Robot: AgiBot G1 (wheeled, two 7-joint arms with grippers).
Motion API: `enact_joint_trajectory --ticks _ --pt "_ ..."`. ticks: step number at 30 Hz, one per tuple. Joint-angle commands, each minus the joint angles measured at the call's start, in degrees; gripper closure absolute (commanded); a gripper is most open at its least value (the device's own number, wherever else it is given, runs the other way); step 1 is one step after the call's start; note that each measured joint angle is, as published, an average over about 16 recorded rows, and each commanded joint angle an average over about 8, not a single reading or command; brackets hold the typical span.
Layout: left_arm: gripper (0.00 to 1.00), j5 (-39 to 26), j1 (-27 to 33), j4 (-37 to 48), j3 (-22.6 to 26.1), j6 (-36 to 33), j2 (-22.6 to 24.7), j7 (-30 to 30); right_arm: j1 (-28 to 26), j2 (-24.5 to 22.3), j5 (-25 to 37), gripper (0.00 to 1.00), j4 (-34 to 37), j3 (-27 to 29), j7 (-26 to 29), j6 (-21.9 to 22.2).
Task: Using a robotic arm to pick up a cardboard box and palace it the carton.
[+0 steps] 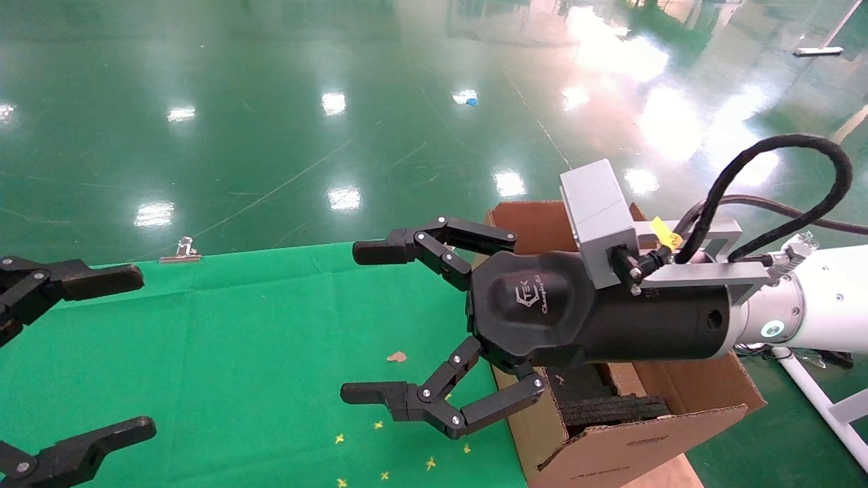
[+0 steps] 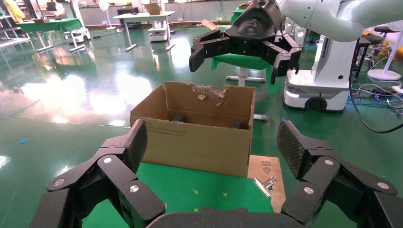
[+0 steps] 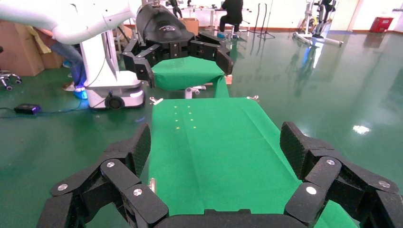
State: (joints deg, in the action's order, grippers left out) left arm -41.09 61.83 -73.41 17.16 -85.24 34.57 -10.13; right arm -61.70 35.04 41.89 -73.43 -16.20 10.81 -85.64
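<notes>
The right gripper [image 1: 363,322] on the white robotic arm [image 1: 814,308] hangs released, fingers spread wide and empty, just inside the table's right edge with its wrist above the carton [image 1: 637,413]. The carton stands against that edge, beneath and behind the gripper, torn flaps up and black foam [image 1: 614,409] inside. Ahead of the fingertips lies bare green cloth [image 1: 258,352]. The left gripper [image 1: 102,352] waits open at the cloth's far left side. The cardboard box is visible.

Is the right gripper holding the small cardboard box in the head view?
No. The right gripper hangs over the green cloth beside the carton with its fingers spread wide and nothing between them.
</notes>
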Motion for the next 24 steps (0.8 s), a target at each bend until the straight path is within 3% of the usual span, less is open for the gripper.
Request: enact_joint_trajectory --ticks 1,24 --pt "0.00 0.0 0.0 0.0 0.0 0.0 0.0 0.0 0.0 0.0 0.0 0.00 0.0 0.0 0.0 0.0" --pt "0.00 0.0 0.0 0.0 0.0 0.0 0.0 0.0 0.0 0.0 0.0 0.00 0.0 0.0 0.0 0.0"
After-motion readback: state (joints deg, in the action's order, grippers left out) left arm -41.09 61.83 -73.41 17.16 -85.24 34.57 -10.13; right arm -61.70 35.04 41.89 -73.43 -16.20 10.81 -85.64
